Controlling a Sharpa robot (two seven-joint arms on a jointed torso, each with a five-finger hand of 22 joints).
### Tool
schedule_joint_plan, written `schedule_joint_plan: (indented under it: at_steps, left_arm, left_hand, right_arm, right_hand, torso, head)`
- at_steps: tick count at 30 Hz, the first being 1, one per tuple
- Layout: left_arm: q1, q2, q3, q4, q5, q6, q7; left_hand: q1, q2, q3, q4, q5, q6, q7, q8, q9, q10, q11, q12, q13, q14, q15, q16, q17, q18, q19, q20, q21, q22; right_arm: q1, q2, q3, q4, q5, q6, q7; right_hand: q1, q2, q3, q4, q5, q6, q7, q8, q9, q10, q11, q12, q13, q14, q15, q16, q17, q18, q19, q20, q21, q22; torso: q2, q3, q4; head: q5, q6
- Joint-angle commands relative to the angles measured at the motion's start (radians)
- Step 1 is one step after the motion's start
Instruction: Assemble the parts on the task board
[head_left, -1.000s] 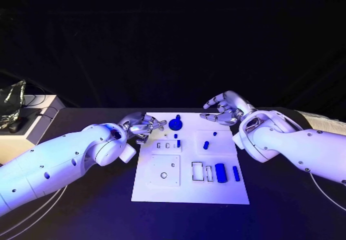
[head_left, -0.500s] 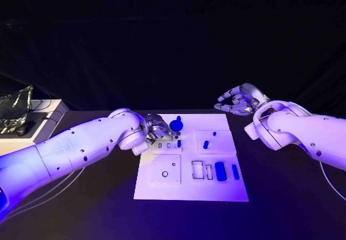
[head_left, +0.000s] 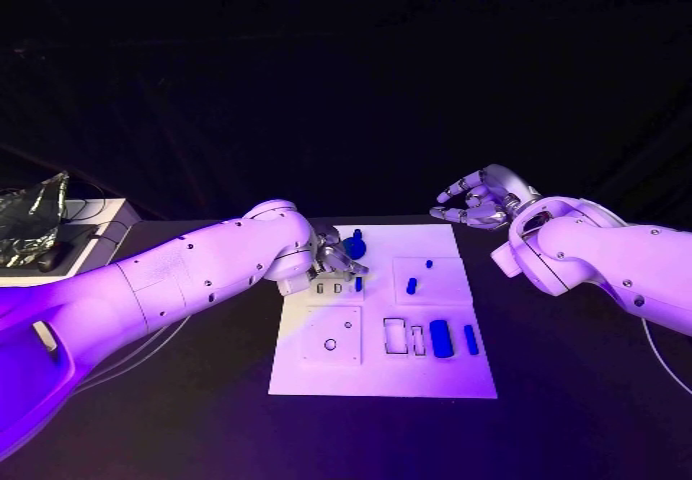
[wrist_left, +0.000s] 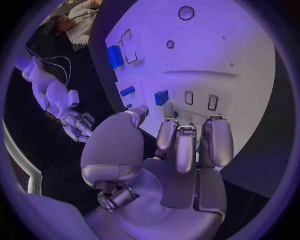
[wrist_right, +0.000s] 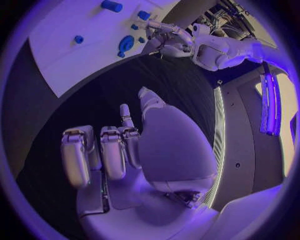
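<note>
Head view has our left hand (head_left: 335, 258) low over the far-left part of the task board (head_left: 384, 380), fingers spread and holding nothing, beside the round blue part (head_left: 353, 246); we should close slowly and squarely on it. Our right hand (head_left: 482, 203) hovers off the board over the bench, fingers loosely curled, empty. We count about seven blue parts, one board
</note>
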Motion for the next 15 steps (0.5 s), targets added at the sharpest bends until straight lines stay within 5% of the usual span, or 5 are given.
schedule_joint_plan:
  at_steps: [1,15]
  left_arm:
    - [0.009,0.018,-0.004,-0.019,-0.039,0.075,-0.035]
    - [0.018,0.065,-0.009,-0.08,-0.047,0.129,-0.033]
  left_hand:
    - [-0.014,-0.001,0.005,-0.001,0.0,-0.009,0.002,0.004,0.002,0.004,0.0,0.002,0.0,0.102,-0.006,0.006,0.258,-0.01,0.009,0.0,0.007,0.003]
    - [-0.016,-0.001,0.008,-0.004,0.001,-0.012,0.003,0.002,0.004,-0.003,0.0,-0.004,-0.009,0.102,-0.005,0.005,0.256,-0.011,0.009,0.0,0.009,0.006]
  right_arm:
    - [0.0,0.001,0.0,-0.002,-0.017,0.027,-0.01]
    - [0.0,0.007,0.0,-0.006,-0.029,0.036,-0.018]
  right_hand:
    - [0.001,0.002,0.005,0.0,0.006,-0.007,-0.003,0.002,0.002,0.073,-0.004,0.002,0.23,0.105,-0.007,0.006,0.263,-0.009,0.095,-0.005,-0.002,0.248]
    - [0.0,0.001,0.005,0.0,0.007,-0.01,-0.002,0.002,0.002,0.073,-0.003,0.003,0.23,0.105,-0.006,0.006,0.263,-0.009,0.095,-0.005,-0.003,0.247]
  torso:
    - [0.002,-0.001,0.0001]
    - [0.006,-0.0028,0.001]
  head:
    - [-0.001,0.0]
    - [-0.004,-0.007]
